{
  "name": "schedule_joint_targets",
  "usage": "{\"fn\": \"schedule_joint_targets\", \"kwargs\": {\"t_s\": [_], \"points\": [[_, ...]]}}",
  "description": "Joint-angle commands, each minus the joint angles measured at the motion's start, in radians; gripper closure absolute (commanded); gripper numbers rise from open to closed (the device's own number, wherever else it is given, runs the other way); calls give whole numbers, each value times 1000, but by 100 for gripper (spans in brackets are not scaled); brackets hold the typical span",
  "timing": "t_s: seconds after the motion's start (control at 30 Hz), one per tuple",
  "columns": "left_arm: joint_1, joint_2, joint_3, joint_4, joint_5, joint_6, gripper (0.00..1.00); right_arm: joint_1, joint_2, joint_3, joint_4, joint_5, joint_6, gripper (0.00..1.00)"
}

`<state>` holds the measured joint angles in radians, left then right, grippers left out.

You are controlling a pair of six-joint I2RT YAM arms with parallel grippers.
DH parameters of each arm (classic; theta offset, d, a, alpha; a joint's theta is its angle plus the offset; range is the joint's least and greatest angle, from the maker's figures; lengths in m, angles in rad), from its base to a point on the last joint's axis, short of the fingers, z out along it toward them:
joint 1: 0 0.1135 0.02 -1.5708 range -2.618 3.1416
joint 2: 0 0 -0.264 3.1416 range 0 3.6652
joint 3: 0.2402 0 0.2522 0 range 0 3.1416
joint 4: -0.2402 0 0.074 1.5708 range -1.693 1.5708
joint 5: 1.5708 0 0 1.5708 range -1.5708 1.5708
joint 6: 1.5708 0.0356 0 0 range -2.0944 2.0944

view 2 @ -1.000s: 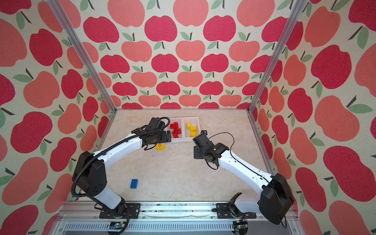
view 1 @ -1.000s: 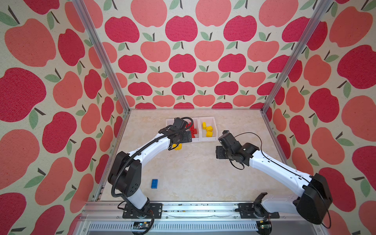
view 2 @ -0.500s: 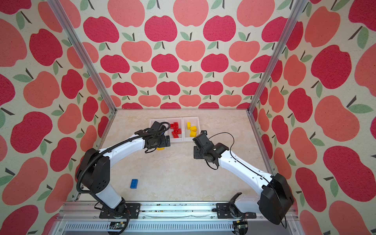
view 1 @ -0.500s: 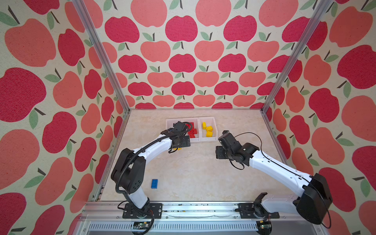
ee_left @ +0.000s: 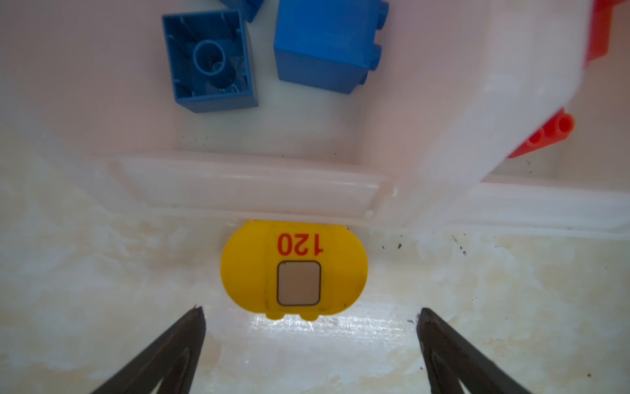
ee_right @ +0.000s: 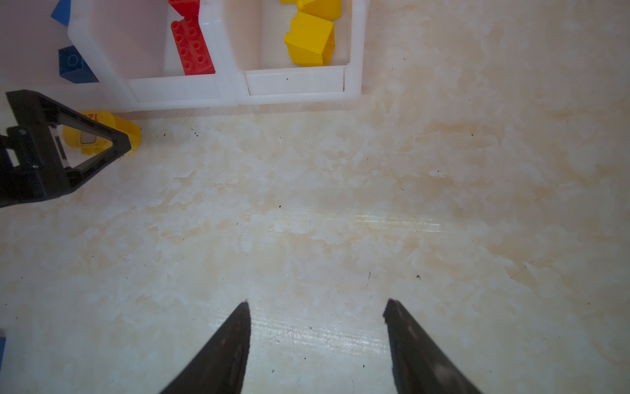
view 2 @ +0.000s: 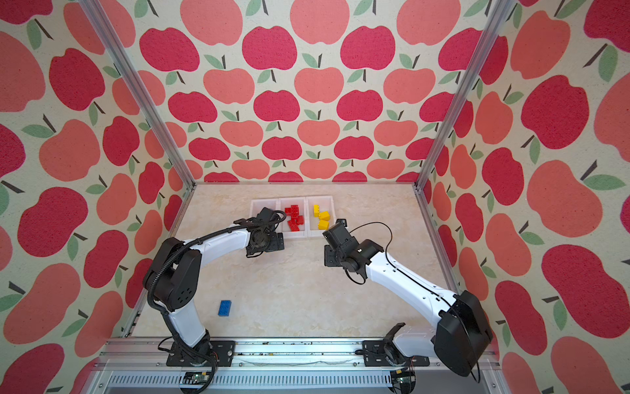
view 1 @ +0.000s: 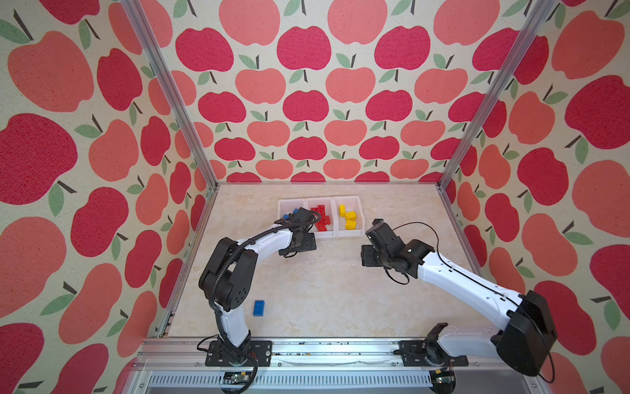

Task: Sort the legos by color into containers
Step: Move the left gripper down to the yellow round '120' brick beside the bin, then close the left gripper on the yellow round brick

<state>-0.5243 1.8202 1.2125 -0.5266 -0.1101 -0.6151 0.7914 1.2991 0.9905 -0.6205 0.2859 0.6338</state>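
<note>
Jaws apart on both arms, left facing yellow lego (ee_left: 294, 273) against containers (ee_left: 238, 184)

The counter (view 1: 341, 290) is a pale, cream marbled surface, glossy in places and sprinkled with small dark specks (ee_right: 279, 206). Toward its far edge stands a row of three joined white bins (view 1: 349, 235), seen in both top views (view 2: 317, 236). A rounded yellow piece (ee_left: 293, 273) printed with a red "120" lies flat on the counter, against the front wall of the row. A lone oblong blue brick (view 1: 258, 308) lies near the front left, well apart from the bins.
</note>
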Motion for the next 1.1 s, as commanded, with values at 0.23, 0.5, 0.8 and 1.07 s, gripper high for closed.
{"fn": "schedule_joint_targets", "kwargs": {"t_s": [0.23, 0.5, 0.8, 1.07], "points": [[17, 56, 21, 50, -25, 50, 2, -14, 6, -7, -2, -13, 3, 35], [18, 88, 36, 63, -40, 82, 11, -17, 9, -5, -2, -12, 2, 35], [18, 102, 38, 73, -52, 92, 23, -17, 17, -4, -1, -14, 2, 35], [17, 94, 35, 68, -57, 91, 33, -17, 9, -6, -4, -12, 4, 35]]}}
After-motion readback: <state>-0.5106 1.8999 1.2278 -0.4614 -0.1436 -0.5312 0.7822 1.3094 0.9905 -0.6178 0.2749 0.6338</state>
